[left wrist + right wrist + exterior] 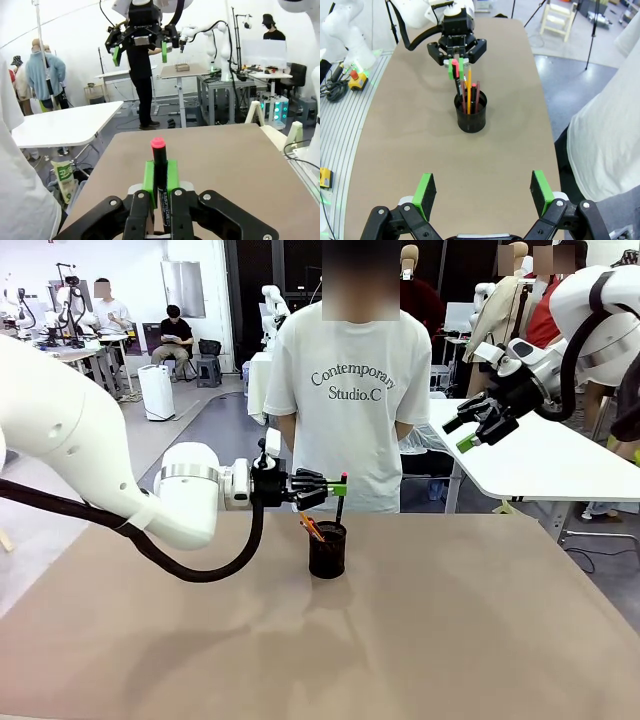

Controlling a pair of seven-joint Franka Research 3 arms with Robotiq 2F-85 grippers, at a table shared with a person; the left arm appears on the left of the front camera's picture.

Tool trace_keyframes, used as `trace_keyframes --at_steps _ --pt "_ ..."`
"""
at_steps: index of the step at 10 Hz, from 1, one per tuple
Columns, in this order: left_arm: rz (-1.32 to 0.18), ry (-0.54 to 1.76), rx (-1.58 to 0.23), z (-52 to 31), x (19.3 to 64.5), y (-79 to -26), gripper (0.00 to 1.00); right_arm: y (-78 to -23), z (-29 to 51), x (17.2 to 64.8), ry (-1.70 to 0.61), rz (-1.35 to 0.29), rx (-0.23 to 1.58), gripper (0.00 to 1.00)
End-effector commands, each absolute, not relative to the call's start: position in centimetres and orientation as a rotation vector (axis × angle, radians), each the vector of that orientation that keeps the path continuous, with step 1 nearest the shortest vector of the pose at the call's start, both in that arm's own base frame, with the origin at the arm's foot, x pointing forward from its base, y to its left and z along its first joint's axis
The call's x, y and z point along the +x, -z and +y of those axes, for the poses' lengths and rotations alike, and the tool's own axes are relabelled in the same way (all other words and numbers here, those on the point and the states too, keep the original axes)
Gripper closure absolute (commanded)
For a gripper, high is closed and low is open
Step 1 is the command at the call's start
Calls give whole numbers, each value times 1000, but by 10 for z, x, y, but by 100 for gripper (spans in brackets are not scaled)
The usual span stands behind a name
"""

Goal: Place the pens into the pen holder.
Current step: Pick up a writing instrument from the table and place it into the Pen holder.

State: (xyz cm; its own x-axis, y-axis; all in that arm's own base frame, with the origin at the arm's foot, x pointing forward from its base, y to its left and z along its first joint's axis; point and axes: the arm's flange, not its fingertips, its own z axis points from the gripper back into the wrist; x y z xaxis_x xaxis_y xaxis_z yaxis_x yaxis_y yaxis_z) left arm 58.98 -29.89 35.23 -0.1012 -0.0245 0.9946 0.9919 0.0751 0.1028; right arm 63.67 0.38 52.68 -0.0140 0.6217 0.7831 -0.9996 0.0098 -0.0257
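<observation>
Now the left gripper [343, 484] grips the last red-tipped black pen [159, 172] above the black wire-mesh pen holder [327, 550]; next: lower, release. Right gripper [470, 437] idle, jaws spread.

Front cam sits low on the robot's side, looking across the counter [450, 640] at the person [350, 400] standing at the far edge. Left wrist cam is well above the counter, facing level along it, while the right wrist cam hangs high, looking down. All three share the counter's middle.
</observation>
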Motion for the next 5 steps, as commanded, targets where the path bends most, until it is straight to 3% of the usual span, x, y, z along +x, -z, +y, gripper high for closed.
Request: trace_keyframes --at_steps 1,5 --pt "-1358 1221 -1063 -294 596 -349 100 -528 4 635 -1464 -724 684 0" --pt "-1396 1194 -1056 -296 605 -331 100 -528 4 635 -1464 -724 684 0"
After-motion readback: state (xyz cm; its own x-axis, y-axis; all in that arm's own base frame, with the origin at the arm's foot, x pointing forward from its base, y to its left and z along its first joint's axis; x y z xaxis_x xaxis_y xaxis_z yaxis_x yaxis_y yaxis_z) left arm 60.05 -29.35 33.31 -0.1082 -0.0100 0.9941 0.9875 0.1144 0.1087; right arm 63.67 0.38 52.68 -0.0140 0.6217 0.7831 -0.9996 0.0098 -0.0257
